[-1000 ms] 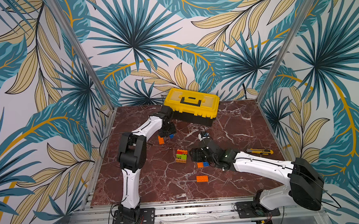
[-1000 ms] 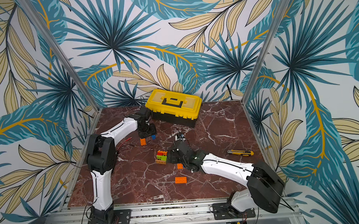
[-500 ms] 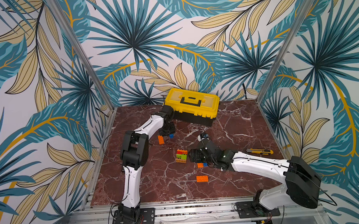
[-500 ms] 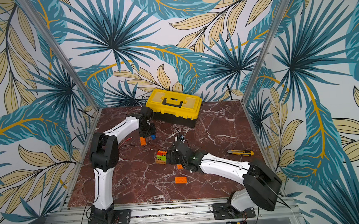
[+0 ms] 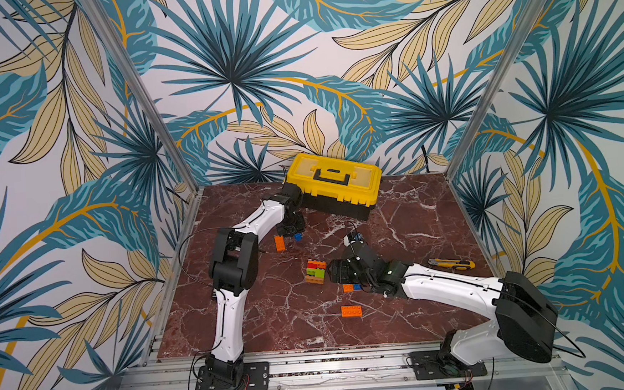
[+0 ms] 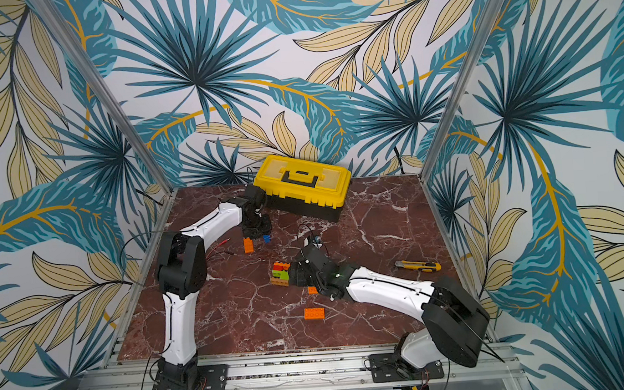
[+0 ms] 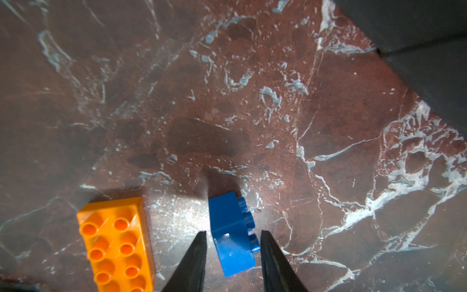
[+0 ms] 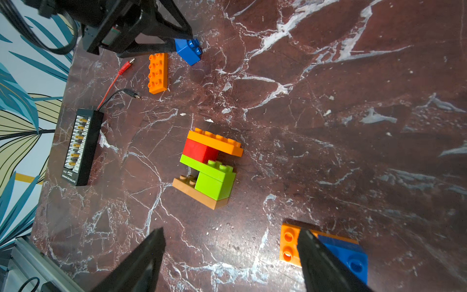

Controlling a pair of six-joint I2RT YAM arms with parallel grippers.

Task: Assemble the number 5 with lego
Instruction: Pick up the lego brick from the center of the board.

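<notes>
A small blue lego brick (image 7: 227, 217) lies on its side on the marble, and my left gripper (image 7: 233, 231) is shut on it, one finger on each side. An orange oblong brick (image 7: 116, 242) lies just beside them. In both top views this pair (image 6: 267, 238) sits near the toolbox (image 5: 298, 236). At mid-table stands a joined lego stack (image 8: 209, 169) of orange, red, lime green and tan. My right gripper (image 8: 231, 230) hovers open beside it, holding nothing. An orange piece with a blue brick on it (image 8: 288, 242) lies by one right finger.
A yellow-and-black toolbox (image 5: 334, 181) stands at the back. A utility knife (image 5: 452, 264) lies at the right. Another orange brick (image 5: 351, 311) lies toward the front. A black device with red and black leads (image 8: 82, 146) sits at the left edge.
My left gripper has closed on the blue brick. The right gripper has edged slightly toward the stack and stayed open.
</notes>
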